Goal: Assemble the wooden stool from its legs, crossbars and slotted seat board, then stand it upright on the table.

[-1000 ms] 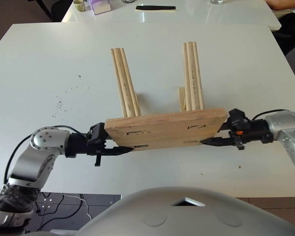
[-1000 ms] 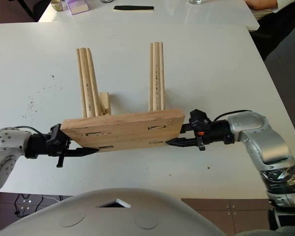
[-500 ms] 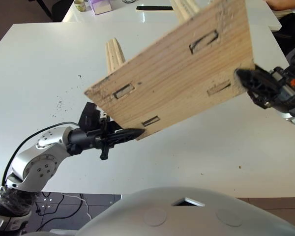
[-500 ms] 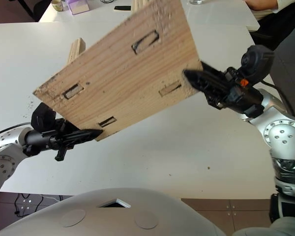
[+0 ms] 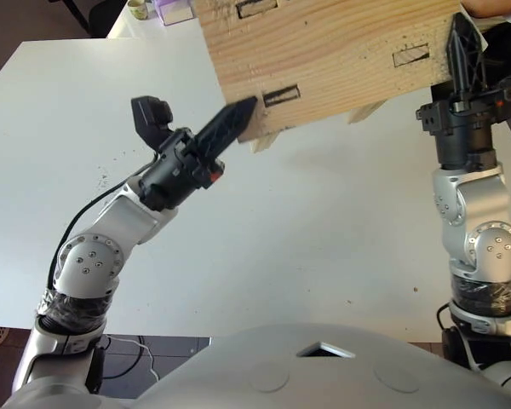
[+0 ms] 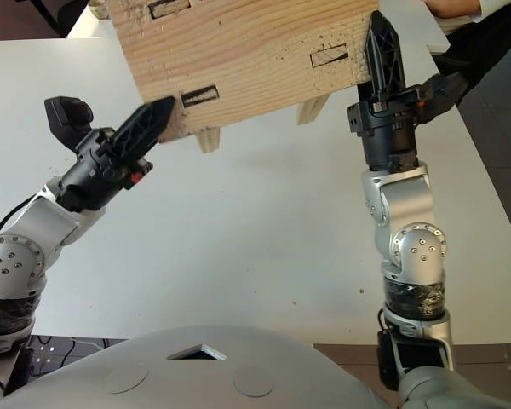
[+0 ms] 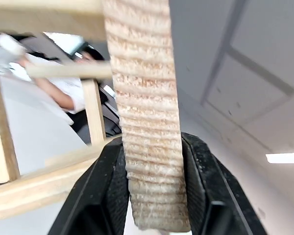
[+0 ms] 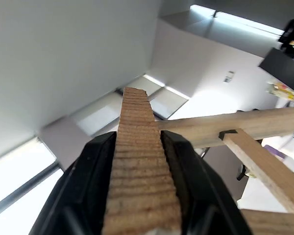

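The assembled wooden stool hangs in the air above the table, its slotted seat board [image 5: 332, 51] facing me and tilted down to the left. Two leg ends [image 5: 265, 141] poke out under the board's lower edge. My left gripper [image 5: 238, 111] is shut on the board's lower left corner, and my right gripper [image 5: 460, 43], pointing forward and slanting up, is shut on its right edge. In the left wrist view the board's end grain [image 7: 147, 122] sits between both black fingers [image 7: 100, 186], with the legs and a crossbar [image 7: 68, 71] behind. The right wrist view shows the board edge [image 8: 137, 161] clamped likewise.
The white table [image 5: 307, 239] lies below the stool, with dark specks [image 5: 102, 179] at its left. Behind it, a second table carries a cup [image 5: 136, 8] and a small box [image 5: 175, 10].
Both arms have lifted the stool off the table and swung it up. The right gripper now slants upward and the seat board has risen to the top of the view.
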You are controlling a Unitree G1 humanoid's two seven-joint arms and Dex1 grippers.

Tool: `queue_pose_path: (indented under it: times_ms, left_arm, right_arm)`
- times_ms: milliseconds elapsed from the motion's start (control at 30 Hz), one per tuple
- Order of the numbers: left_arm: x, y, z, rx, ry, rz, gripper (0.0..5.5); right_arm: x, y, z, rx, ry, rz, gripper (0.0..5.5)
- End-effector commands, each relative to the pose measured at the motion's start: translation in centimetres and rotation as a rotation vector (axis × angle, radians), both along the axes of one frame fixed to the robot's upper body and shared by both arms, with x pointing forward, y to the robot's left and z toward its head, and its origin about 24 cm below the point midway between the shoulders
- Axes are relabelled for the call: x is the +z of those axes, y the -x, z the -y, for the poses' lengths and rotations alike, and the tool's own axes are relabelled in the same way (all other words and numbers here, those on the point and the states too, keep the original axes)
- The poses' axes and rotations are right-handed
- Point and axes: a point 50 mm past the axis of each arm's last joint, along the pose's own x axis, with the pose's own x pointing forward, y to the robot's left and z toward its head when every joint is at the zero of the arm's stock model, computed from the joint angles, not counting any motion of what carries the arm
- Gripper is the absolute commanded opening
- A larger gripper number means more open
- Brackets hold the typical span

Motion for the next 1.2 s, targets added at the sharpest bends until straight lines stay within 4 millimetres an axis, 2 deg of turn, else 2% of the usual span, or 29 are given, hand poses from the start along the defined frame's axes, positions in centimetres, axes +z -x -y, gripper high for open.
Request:
queue_pose_path:
  times_ms: [33, 267, 400, 733, 867, 1000, 1100, 1200]
  left_arm:
    - [8.9, -2.3, -6.6, 0.582, 0.569, -0.199, 1.35]
    - [6.4, -4.1, -5.5, 0.665, 0.541, -0.455, 1.33]
    - [4.7, -5.5, -4.7, 0.727, 0.548, -0.612, 1.31]
    - [0.6, -8.3, -2.5, 0.725, 0.547, -0.689, 1.32]
    - [-2.4, -9.3, -2.3, 0.735, 0.45, -0.702, 1.32]
    - [-4.9, -9.8, -1.9, 0.722, 0.367, -0.733, 1.31]
    - [-5.7, -9.7, -1.6, 0.708, 0.346, -0.748, 1.31]
    - [-5.2, -9.7, -1.8, 0.713, 0.353, -0.709, 1.31]
  right_arm:
    - [7.9, 2.8, -5.9, 0.26, -0.094, -0.092, 1.38]
    - [8.1, 0.7, -6.1, 0.247, -0.116, -0.265, 1.31]
    - [7.3, -1.1, -6.3, 0.228, -0.122, -0.374, 1.31]
    - [2.9, -4.3, -6.7, 0.111, -0.07, -0.452, 1.31]
    - [0.9, -6.3, -6.6, 0.062, -0.043, -0.453, 1.31]
    - [-1.0, -7.6, -5.6, 0.004, -0.007, -0.478, 1.31]
    - [-2.0, -7.7, -5.5, -0.007, 0.02, -0.498, 1.31]
    - [-1.9, -7.3, -5.9, 0.001, 0.043, -0.47, 1.31]
